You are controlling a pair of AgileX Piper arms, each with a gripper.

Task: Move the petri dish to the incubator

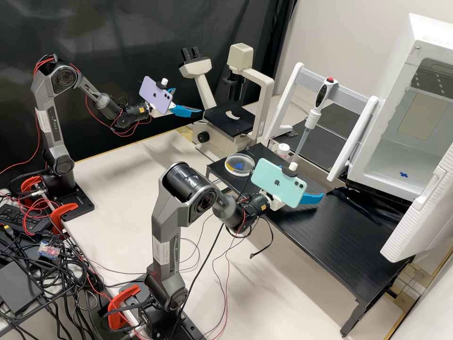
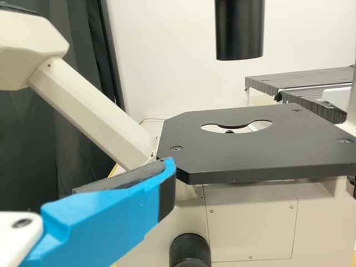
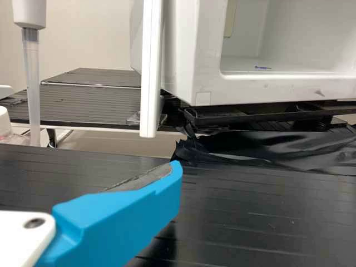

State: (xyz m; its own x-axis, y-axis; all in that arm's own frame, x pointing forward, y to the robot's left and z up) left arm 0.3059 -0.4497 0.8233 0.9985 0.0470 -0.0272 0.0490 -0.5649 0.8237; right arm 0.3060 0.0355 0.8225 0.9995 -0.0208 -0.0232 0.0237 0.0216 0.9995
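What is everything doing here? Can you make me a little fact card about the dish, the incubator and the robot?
petri dish: on the black stand, outside the incubator
incubator: white, open at the front
left end effector: open, empty, near the microscope
right end effector: open, empty, over the stand
pipette: upright
dish moved to incubator: not yet

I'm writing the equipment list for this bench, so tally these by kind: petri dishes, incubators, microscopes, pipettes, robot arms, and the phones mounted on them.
Petri dish: 1
Incubator: 1
Microscope: 1
Pipette: 1
Robot arms: 2
Phones: 2
Total: 8
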